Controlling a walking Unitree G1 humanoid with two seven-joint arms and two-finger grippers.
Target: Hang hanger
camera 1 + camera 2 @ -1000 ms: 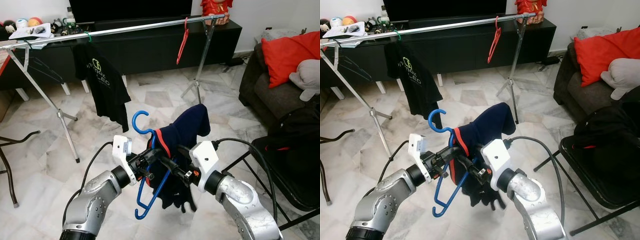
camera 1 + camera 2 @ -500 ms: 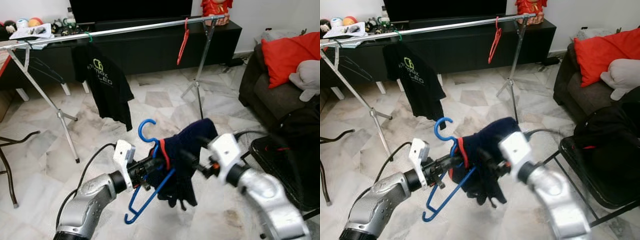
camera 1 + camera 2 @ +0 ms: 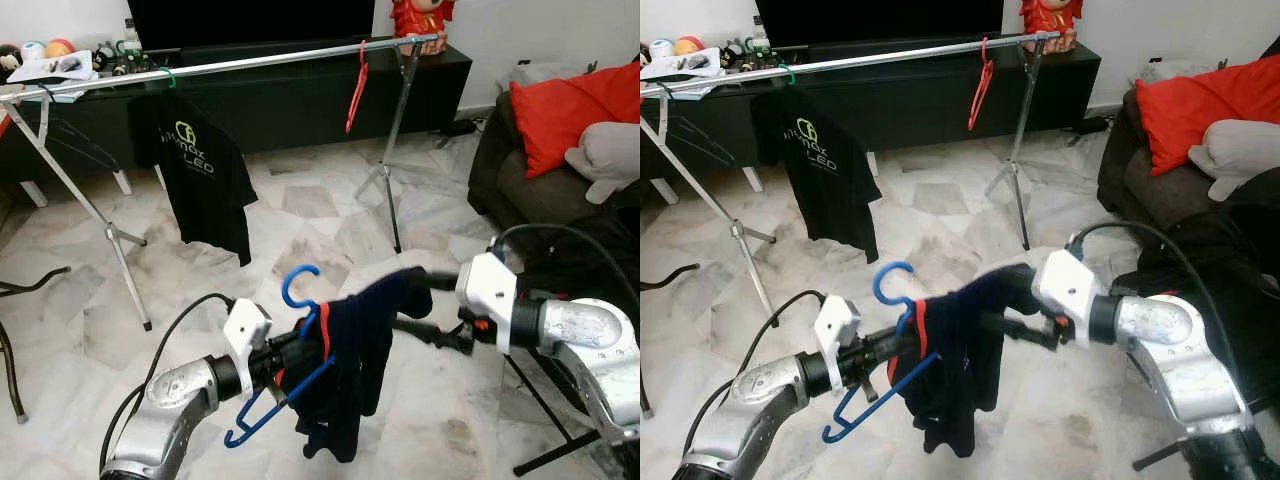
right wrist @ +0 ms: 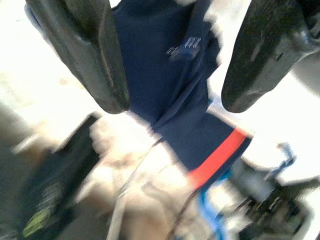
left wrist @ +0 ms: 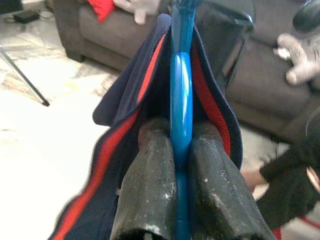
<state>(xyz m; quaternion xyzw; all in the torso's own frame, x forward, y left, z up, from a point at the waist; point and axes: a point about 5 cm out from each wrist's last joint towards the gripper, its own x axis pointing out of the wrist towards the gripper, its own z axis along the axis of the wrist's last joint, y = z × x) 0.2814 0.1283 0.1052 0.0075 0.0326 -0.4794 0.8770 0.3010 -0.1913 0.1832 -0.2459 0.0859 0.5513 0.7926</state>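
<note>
Underfoot — marble floor (image 3: pixel 320 200) — sofa (image 3: pixel 520 170) nearby

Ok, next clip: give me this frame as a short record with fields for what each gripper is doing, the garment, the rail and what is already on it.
left gripper: shut on blue hanger
right gripper: open, fingers either side of navy garment
garment: draped over the hanger, red trim at the collar
clothes rail: across the room ahead, in front of the black cabinet
on rail: black T-shirt, red hanger
task state: hanger not yet on rail
</note>
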